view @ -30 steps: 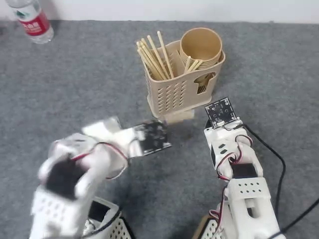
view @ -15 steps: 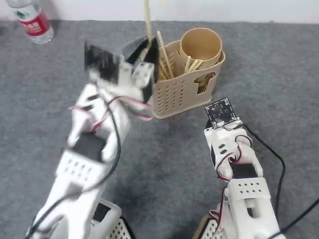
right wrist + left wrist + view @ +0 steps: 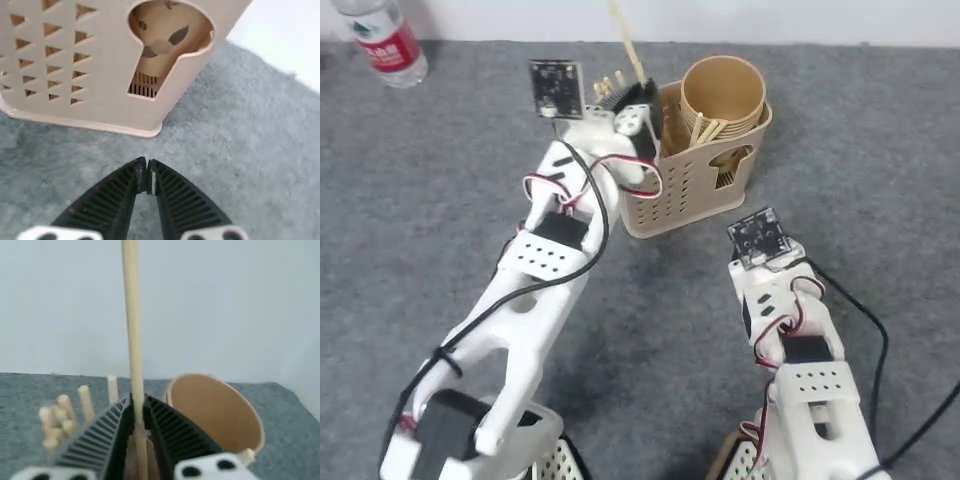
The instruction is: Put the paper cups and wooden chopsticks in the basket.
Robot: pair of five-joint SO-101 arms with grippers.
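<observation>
1. Chopstick (image 3: pixel 131 315) stood upright, clenched low on its shaft by your left jaws, with most of its length rising above them. It was likely held vertical so that it could go into the basket (image 3: pixel 690 190) end-first.
2. The left jaws hung just over the basket's rim, above the compartment away from the cups (image 3: pixel 722 90). The tips of the other chopsticks (image 3: pixel 60 415) stuck up just beside them. That put the stick over the compartment where its fellows already stood.
3. The cups sat nested in the neighbouring compartment, mouth up, their rim above the basket's wall. Stacking them left that half tidy and kept them out of the chopsticks' space.
4. Your right jaws were pressed together on nothing, low over the bench (image 3: pixel 880 150). They sat near the basket's long wall with the keyhole opening, but apart from it. I judge the right arm was parked there to leave the left arm room.
5. With cups and a bundle already in, the task looked close to done.
6. Had you let go too high, the stick could have struck the bundle's tips or the rim and tipped out.
7. A bottle (image 3: pixel 385 40) stood at the far corner, well apart.
</observation>
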